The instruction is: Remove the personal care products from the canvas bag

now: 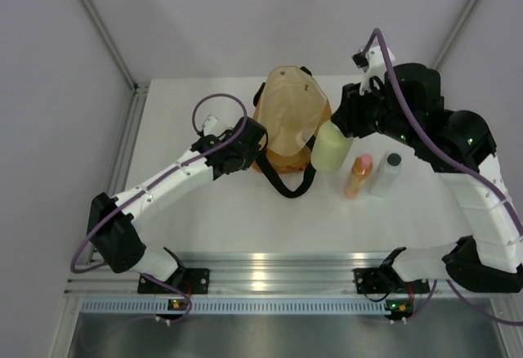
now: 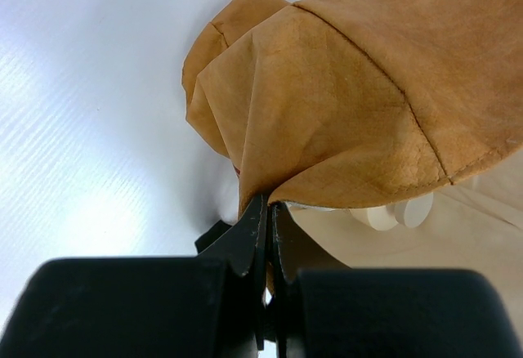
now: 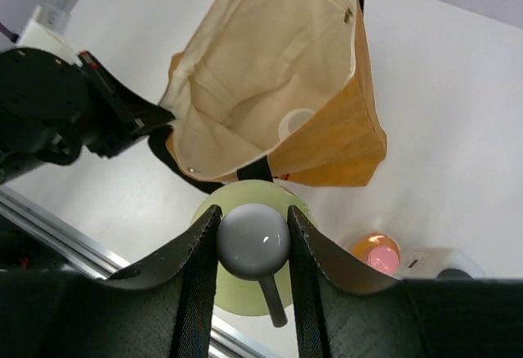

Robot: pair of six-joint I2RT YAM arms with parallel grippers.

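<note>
Closest to us in the right wrist view, the right jaws pinch the rounded white top of the pump bottle (image 3: 233,297), one finger on each side. Its pale-green body hangs below them, just outside the mouth of the canvas bag (image 3: 278,72). We cannot tell whether its base touches the white surface (image 1: 245,211)

The mustard-orange bag stands upright near the middle of the surface, its cream lining open upward. A black loop handle (image 1: 286,185) trails from its near edge. Inside, on the lining, we see the round top of the cream jar (image 3: 296,123)

In the left wrist view, the left jaws are pressed together on a fold of the bag's orange fabric at its rim, holding that edge up

To the right of the bag, from above, the orange bottle (image 1: 358,176) with its pink cap stands on the surface. The whitish bottle (image 1: 386,174) with a black cap stands just beside it, farther right. Both are outside the bag, near the pump bottle
</note>
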